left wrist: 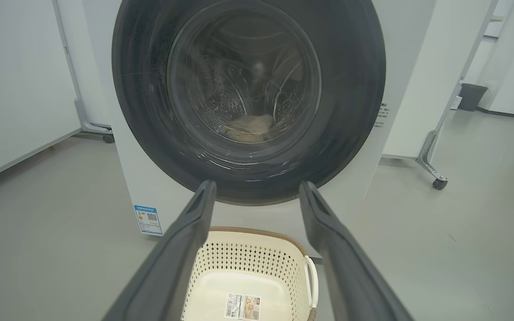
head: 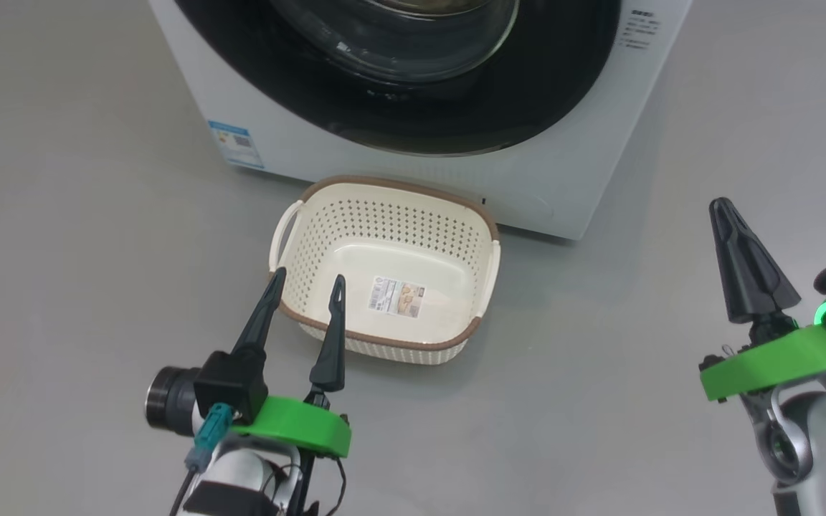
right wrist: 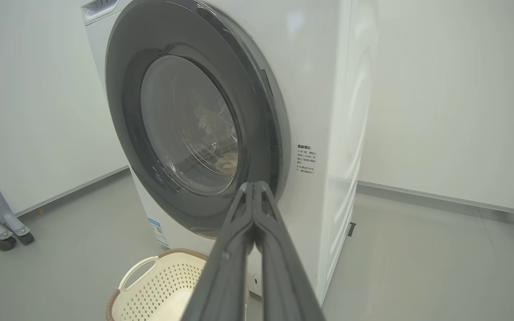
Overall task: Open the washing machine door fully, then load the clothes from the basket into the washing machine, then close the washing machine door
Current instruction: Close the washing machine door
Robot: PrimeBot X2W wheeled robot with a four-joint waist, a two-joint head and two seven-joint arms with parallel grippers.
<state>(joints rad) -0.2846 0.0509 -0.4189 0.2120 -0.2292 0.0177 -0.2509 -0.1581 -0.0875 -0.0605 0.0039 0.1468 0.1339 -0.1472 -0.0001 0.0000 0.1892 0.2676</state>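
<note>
At the left, the two left fingers [head: 259, 322] are spread apart above the near left rim of the one cream basket [head: 384, 215]. The basket stands on the grey floor [head: 62, 287], just before the single white washing machine [head: 277, 107], with one label sticker [head: 397, 297] on its bottom. The washing machine door [head: 528, 93] is shut, with cream clothes [left wrist: 248, 127] in the drum behind its glass, and far right the two right fingers [head: 743, 272] are pressed together, well apart from the basket.

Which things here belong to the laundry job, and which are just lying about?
Job in hand:
washing machine
door
basket, empty apart from its sticker
clothes, cream, seen through the door glass

Lying about:
bin, dark, by the far wall
stand legs on castors
</note>
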